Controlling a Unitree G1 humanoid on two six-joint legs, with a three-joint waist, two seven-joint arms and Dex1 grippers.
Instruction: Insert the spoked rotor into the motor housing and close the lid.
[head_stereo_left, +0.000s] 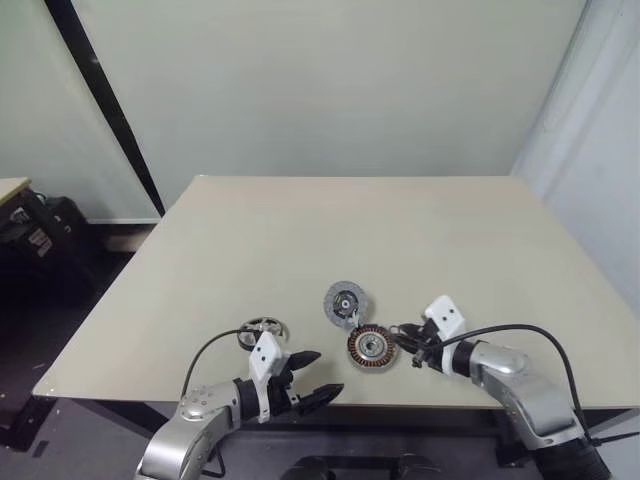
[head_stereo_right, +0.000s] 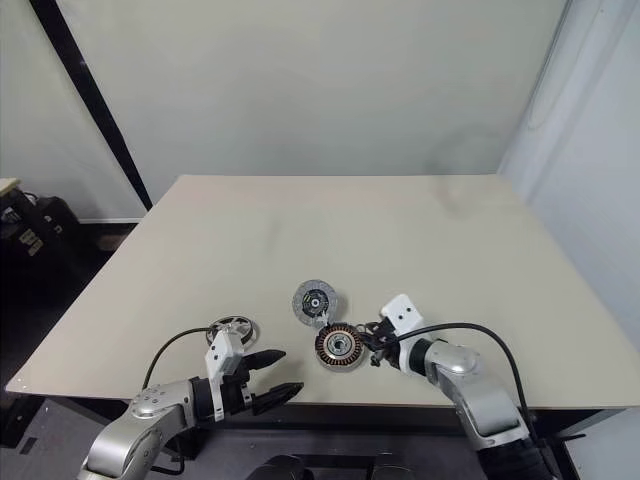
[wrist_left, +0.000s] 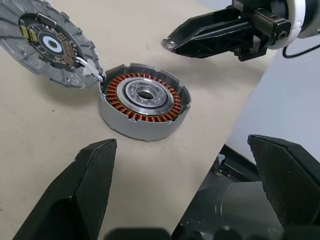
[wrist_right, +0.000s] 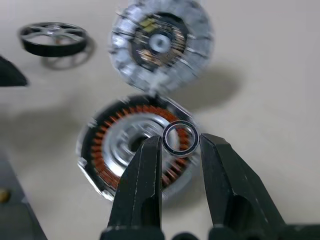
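Note:
The motor housing (head_stereo_left: 371, 346), a round puck with copper windings, sits near the table's front edge. The lid (head_stereo_left: 345, 303), a grey disc, lies tilted just behind it, its edge against the housing's rim (wrist_left: 145, 100). The spoked rotor (head_stereo_left: 263, 330) rests to the left, just beyond my left gripper (head_stereo_left: 328, 372), which is open and empty at the front edge. My right gripper (wrist_right: 180, 142) is shut on a small metal ring (wrist_right: 180, 138) and hovers just over the housing's right side.
The beige table (head_stereo_left: 350, 230) stretches far back behind the parts. Its front edge (wrist_left: 235, 130) runs right under my left gripper. A black cable (head_stereo_left: 520, 330) trails from the right wrist.

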